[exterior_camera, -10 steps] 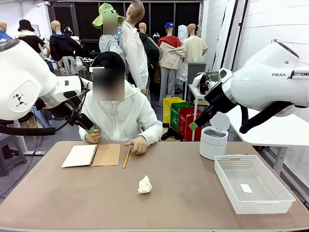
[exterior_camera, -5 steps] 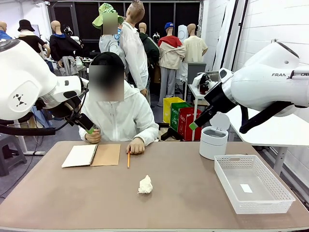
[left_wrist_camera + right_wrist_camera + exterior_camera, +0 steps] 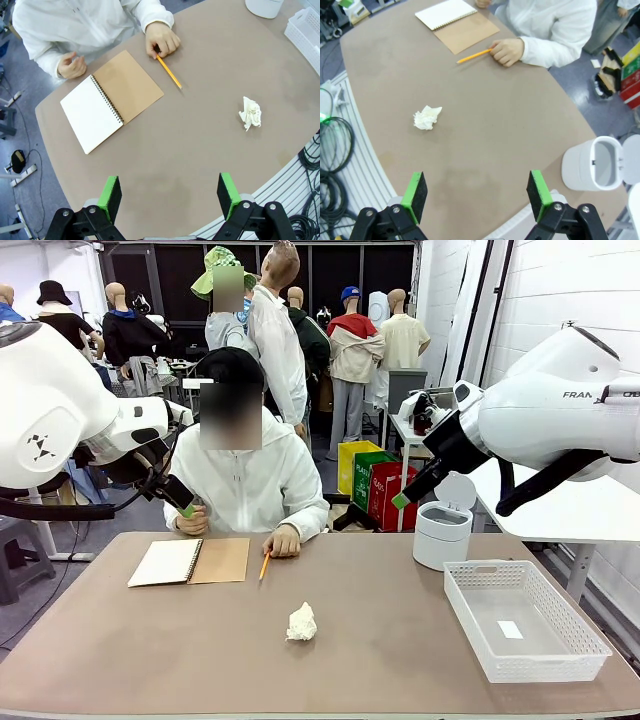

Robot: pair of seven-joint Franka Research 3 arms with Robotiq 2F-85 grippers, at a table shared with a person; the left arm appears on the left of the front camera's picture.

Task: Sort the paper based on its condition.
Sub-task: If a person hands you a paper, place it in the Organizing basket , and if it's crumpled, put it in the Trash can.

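The left gripper [image 3: 169,192] hangs above the table [image 3: 200,150] with its fingers spread wide and nothing between them. In its wrist view the paper [image 3: 250,113], crumpled into a white ball, lies on the bare table. It is beyond the finger on the picture's right, past the tip and a little outward, well apart from both pads. Farther out, beyond the other finger, the notebook [image 3: 112,97] lies open flat, a blank white page beside its brown cover. No writing shows on either. A yellow pencil [image 3: 169,72] lies beyond the gap between the fingers, its far end touching the person's hand [image 3: 162,40].

The right gripper [image 3: 476,192] is released too, its fingers wide apart and empty. In its wrist view the paper sits beyond the finger on the picture's left, clear of it. A white bin [image 3: 592,162] with its lid up stands outside the other finger.

In the front view both grippers are raised well above the table, and the paper lies between them. The white mesh basket [image 3: 522,618] sits on the right gripper's side and holds a small white label [image 3: 510,629], too small to read. The right arm [image 3: 560,420] bears the letters "FRAN". Print on the coloured crates [image 3: 380,480] behind cannot be read surely.
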